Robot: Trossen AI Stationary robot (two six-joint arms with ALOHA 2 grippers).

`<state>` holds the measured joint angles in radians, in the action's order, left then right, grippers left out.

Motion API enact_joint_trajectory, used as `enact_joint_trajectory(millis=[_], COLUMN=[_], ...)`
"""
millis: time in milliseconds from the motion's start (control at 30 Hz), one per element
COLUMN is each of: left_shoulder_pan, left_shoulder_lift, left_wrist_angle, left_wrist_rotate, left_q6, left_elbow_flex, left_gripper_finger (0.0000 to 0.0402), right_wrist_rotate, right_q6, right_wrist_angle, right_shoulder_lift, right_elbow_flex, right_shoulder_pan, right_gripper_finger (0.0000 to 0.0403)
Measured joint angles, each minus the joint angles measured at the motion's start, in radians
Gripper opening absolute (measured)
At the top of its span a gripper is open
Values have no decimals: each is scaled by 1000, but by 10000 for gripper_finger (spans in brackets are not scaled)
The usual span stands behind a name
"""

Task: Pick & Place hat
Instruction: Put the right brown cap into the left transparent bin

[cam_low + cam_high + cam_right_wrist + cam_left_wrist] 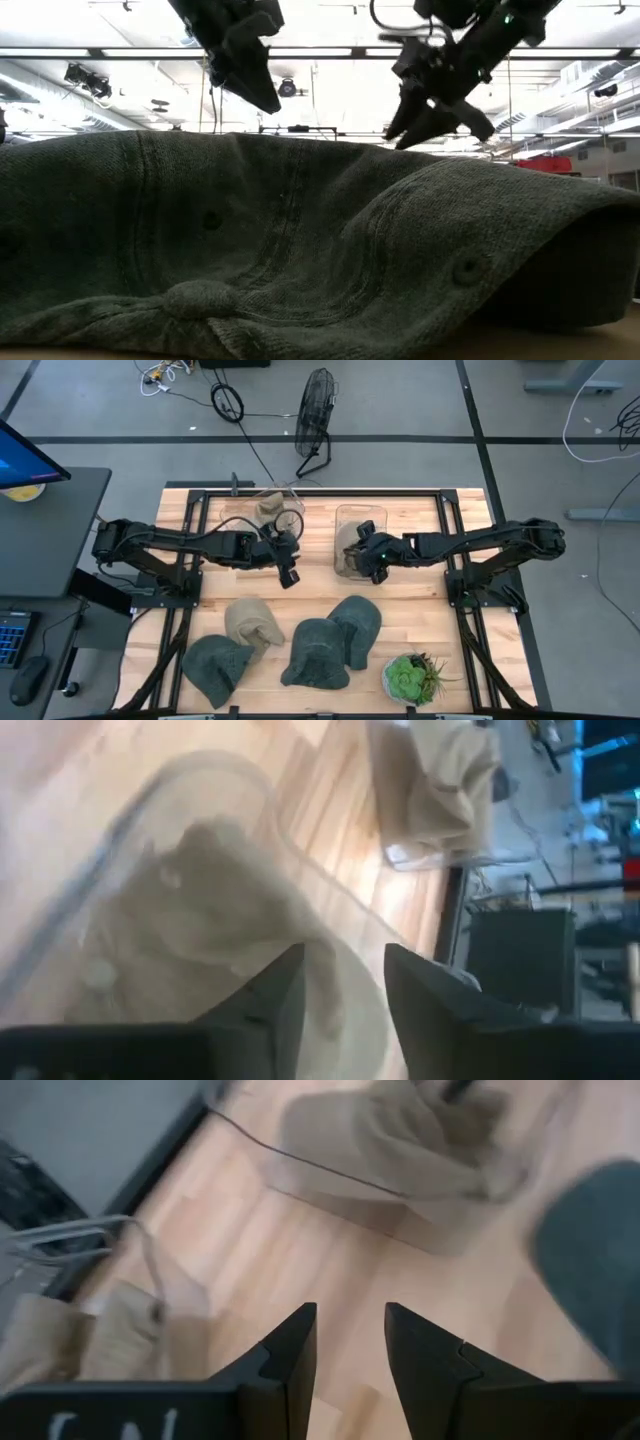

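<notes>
Several hats lie on the table's near half: a dark green one point(215, 665), a tan one point(250, 625), a dark green one point(315, 652) and a teal one point(357, 622). One dark green hat point(300, 250) fills the low view. A tan hat point(350, 545) point(200, 920) lies inside the middle clear bin point(340, 515). My right gripper point(376, 570) point(345, 955) hangs open and empty over that bin's near side. My left gripper point(289, 577) point(350, 1312) is open and empty above bare wood left of the bin.
A second clear bin point(275, 510) at the far left holds another tan hat point(440, 780). A potted succulent point(410, 678) stands at the near right corner. Black frame rails point(190, 610) run along both table sides. Bare wood point(320, 585) lies between the bins and the hats.
</notes>
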<state>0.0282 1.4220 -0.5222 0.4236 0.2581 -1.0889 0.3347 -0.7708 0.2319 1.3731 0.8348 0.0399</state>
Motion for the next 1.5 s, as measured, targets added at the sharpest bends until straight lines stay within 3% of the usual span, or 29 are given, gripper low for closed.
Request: enact_joint_trajectory(millis=[200, 400, 533, 733, 867, 1267, 1500], left_shoulder_pan=[67, 172, 276, 457, 522, 530, 529], left_shoulder_lift=[-26, -53, -36, 36, 104, 215, 223], left_wrist_angle=[-192, -369, -421, -437, -400, -468, -474], left_wrist_rotate=[-18, -259, -298, -298, -285, -236, -233], left_q6=[75, 283, 406, 495, 548, 535, 557], left_elbow_flex=[1, 1, 0, 1, 0, 0, 0], left_gripper_finger=[124, 124, 124, 124, 124, 204, 206], right_wrist_rotate=[2, -85, -93, -92, -92, -92, -92], right_q6=[253, 502, 619, 631, 610, 606, 606], right_wrist_angle=[-1, -105, -150, -155, -167, -158, -157], right_shoulder_lift=[0, 0, 0, 0, 0, 0, 0], right_elbow_flex=[45, 45, 33, 32, 31, 31, 31], right_shoulder_pan=[-151, -251, -284, -301, -300, -300, -300], right_gripper_finger=[155, 155, 155, 155, 156, 155, 155])
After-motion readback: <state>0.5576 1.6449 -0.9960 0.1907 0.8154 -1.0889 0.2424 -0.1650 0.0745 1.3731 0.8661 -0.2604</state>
